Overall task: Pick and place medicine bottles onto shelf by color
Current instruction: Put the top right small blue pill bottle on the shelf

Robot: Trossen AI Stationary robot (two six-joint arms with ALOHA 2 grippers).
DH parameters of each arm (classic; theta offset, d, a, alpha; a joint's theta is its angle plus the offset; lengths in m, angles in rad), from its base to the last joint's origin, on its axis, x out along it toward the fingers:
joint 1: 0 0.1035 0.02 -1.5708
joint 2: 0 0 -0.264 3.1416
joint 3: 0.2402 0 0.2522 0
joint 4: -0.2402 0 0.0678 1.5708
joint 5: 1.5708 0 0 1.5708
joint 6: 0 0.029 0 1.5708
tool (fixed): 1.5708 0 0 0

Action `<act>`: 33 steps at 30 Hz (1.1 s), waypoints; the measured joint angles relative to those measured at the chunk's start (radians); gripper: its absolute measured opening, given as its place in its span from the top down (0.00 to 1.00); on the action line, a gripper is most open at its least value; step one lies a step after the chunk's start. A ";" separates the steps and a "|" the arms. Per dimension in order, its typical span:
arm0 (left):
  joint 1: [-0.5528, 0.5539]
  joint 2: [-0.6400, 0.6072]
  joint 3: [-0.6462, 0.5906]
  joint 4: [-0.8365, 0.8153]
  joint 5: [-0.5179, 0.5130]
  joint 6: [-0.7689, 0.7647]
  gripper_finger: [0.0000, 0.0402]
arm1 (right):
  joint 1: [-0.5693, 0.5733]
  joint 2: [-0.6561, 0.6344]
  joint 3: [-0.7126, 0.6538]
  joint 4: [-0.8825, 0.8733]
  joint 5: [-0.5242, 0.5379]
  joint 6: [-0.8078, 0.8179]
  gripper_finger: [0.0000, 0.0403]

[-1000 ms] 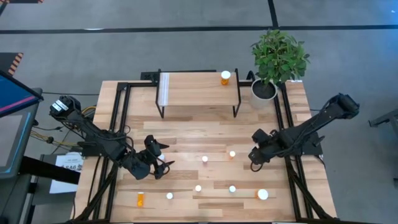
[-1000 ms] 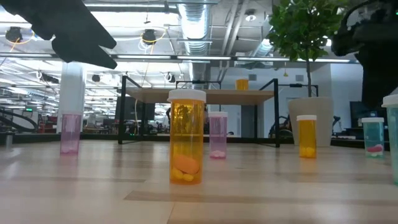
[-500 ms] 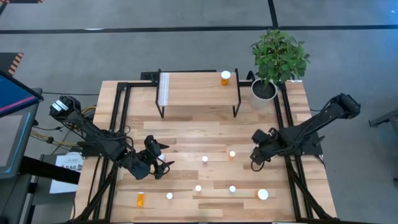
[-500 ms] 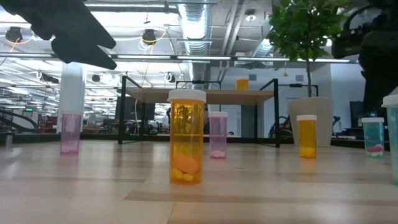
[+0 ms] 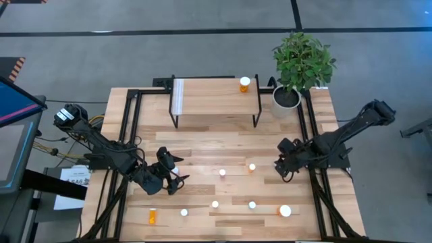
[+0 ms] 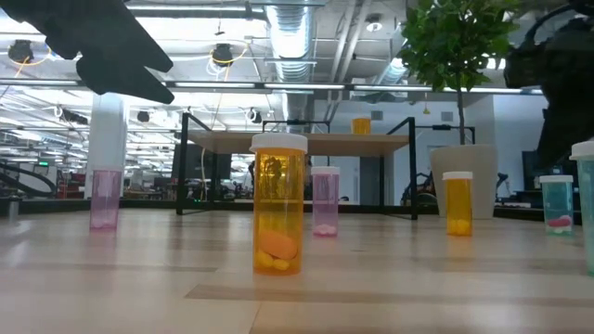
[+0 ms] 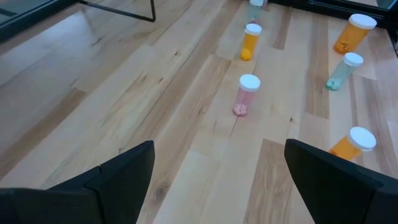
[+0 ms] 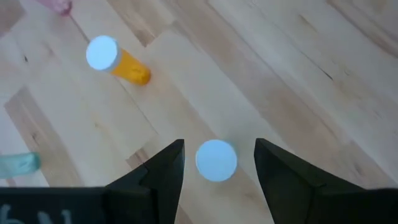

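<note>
**Right gripper spread over an upright bottle**

Nearest the right wrist camera, a white cap point(image 8: 216, 160) is being framed between the two dark fingers of the right gripper point(image 8: 217, 146), which are being held spread with a gap on either side of the cap. Only the top of this bottle is being shown, so its long axis is judged to be standing upright, pointing at the camera. Its body colour cannot be told. A straight descent is judged to be what the coming grasp calls for.

Up and to the left in that frame, an orange bottle point(image 8: 118, 62) is standing well apart from the fingers, and bare wood is being left all around the cap, so room for closing is judged to be ample.

In the high view, the right gripper point(image 5: 285, 167) is being held over the table point(image 5: 202, 145) at centre right, just right of the small orange bottle point(image 5: 252, 167). The left gripper point(image 5: 169, 179) is waiting at lower left, its fingers likewise spread and holding nothing, with a pink bottle point(image 7: 244, 96) ahead of it.

Farther up the frame, the shelf point(image 5: 209, 98) is standing at the table's upper edge, carrying one orange-bodied bottle point(image 5: 244, 84) at its right end. The plant pot point(image 5: 286, 98) is standing just right of that end, crowding any approach from there.
</note>
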 joint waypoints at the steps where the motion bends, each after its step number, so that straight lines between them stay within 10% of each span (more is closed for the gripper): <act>1: 0.000 0.000 0.000 0.000 0.000 -0.001 0.14 | 0.006 0.003 0.000 -0.001 0.000 0.001 0.46; 33: -0.002 0.000 0.000 0.001 -0.002 -0.008 0.14 | 0.064 0.215 0.000 0.016 0.018 0.019 0.57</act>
